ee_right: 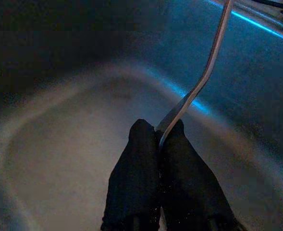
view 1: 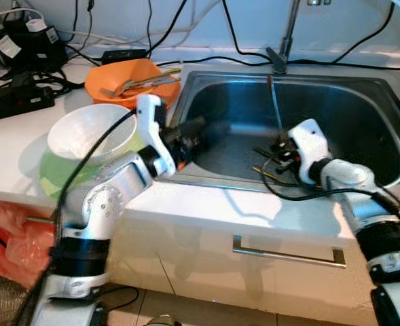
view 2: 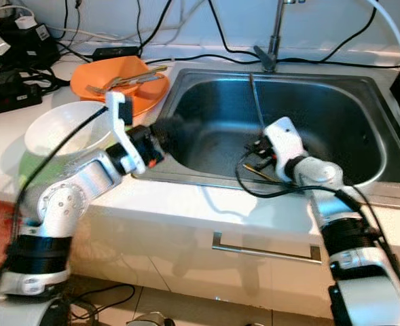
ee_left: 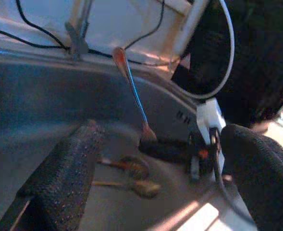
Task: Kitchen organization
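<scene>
My right gripper (view 1: 279, 146) is low inside the steel sink (view 1: 362, 95), shut on the lower end of a long silver utensil (view 1: 274, 109) that stands nearly upright. In the right wrist view its fingers (ee_right: 141, 159) pinch the utensil (ee_right: 208, 62). My left gripper (view 1: 201, 128) reaches over the sink's left rim, open and holding nothing. In the left wrist view it (ee_left: 160, 132) faces the upright utensil (ee_left: 131, 91), with two brownish spoons (ee_left: 131, 166) lying on the sink floor beyond.
An orange dish (view 1: 133, 81) holding several pieces of cutlery sits on the counter left of the sink. A white bowl (view 1: 91, 136) rests on a green one nearer the front edge. Power strips and cables (view 1: 16, 95) crowd the back left. A tap (view 1: 281, 47) rises behind the sink.
</scene>
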`<state>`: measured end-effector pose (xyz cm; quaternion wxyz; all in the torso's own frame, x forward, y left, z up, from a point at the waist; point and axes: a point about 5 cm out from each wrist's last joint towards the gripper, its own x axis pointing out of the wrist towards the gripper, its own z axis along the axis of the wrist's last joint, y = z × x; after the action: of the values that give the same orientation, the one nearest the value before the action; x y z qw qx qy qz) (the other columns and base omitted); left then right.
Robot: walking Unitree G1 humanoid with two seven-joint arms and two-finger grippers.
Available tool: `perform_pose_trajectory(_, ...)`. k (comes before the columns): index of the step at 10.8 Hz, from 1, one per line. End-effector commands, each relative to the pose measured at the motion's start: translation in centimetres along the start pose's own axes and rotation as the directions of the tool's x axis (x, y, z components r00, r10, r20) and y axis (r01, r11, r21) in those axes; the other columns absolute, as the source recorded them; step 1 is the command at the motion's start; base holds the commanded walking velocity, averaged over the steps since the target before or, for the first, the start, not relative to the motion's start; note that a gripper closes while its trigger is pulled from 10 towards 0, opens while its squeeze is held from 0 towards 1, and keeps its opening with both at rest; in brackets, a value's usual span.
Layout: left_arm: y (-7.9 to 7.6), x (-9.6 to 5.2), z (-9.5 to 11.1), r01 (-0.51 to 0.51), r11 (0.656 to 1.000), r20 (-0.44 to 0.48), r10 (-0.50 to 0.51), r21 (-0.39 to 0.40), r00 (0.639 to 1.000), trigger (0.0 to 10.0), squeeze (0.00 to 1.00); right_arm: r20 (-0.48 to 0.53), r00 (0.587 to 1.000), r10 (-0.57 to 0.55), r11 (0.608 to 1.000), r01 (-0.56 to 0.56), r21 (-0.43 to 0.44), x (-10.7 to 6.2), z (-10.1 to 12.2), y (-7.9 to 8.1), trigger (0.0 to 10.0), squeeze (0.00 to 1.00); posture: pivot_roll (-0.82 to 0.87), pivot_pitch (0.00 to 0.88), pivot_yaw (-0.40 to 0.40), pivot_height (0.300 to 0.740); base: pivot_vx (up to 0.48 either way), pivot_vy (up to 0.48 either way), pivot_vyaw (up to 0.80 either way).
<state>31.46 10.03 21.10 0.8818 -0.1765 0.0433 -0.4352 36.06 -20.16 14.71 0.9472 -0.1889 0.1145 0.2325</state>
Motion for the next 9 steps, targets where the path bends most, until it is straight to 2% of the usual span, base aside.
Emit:
perform_pose_trajectory(1,-0.6,-0.1,-0.1,0.035,0.999,-0.041,-0.034,0.037,0.999,10.0,1.00,0.011,1.000,0.013,0.999,-0.013,-0.039,0.2,0.5,-0.2,0.0,0.00,0.15,0.036,0.071,0.740,0.000,0.000,0.00)
perform_pose_trajectory(2,-0.2,-0.1,0.1,0.014,1.000,-0.023,-0.014,0.019,1.000,10.0,1.00,0.000,0.999,0.044,0.997,-0.044,-0.056,0.3,0.3,0.0,0.0,0.00,0.15,0.035,0.071,0.740,0.000,0.000,0.00)
perform_pose_trajectory(3,0.2,-0.2,0.0,0.002,0.999,-0.036,-0.001,0.036,0.999,10.0,1.00,-0.014,0.998,0.065,0.995,-0.066,-0.072,0.3,0.0,0.2,1.7,0.00,0.15,0.034,0.073,0.740,0.000,0.000,0.00)
perform_pose_trajectory(5,0.2,-0.5,-0.3,0.030,0.998,-0.092,-0.025,0.056,0.995,10.0,1.00,-0.063,0.995,0.082,0.991,-0.088,-0.102,0.3,-1.1,0.3,2.6,0.00,0.15,0.036,0.072,0.740,0.000,0.000,0.00)
perform_pose_trajectory(6,0.2,-0.7,-0.4,0.047,0.997,-0.120,-0.039,0.060,0.992,10.0,1.00,-0.085,0.992,0.094,0.988,-0.104,-0.115,0.2,-1.6,0.4,4.4,0.00,0.15,0.036,0.072,0.740,0.000,0.000,0.00)
perform_pose_trajectory(7,0.1,-0.9,-0.6,0.064,0.996,-0.155,-0.053,0.069,0.986,10.0,1.00,-0.103,0.989,0.105,0.985,-0.118,-0.128,0.1,-1.8,0.4,10.0,0.00,0.15,0.036,0.072,0.740,0.000,0.000,0.00)
perform_pose_trajectory(8,0.1,-1.0,-0.6,0.075,0.995,-0.164,-0.063,0.067,0.985,10.0,1.00,-0.115,0.988,0.101,0.983,-0.117,-0.140,0.2,-2.0,0.3,10.0,0.00,0.15,0.036,0.073,0.740,0.000,0.000,0.00)
perform_pose_trajectory(9,0.1,-1.0,-0.7,0.077,0.994,-0.178,-0.064,0.071,0.982,10.0,1.00,-0.114,0.991,0.074,0.984,-0.091,-0.156,0.2,-1.8,-0.1,10.0,0.84,0.15,0.036,0.075,0.740,0.000,0.000,0.00)
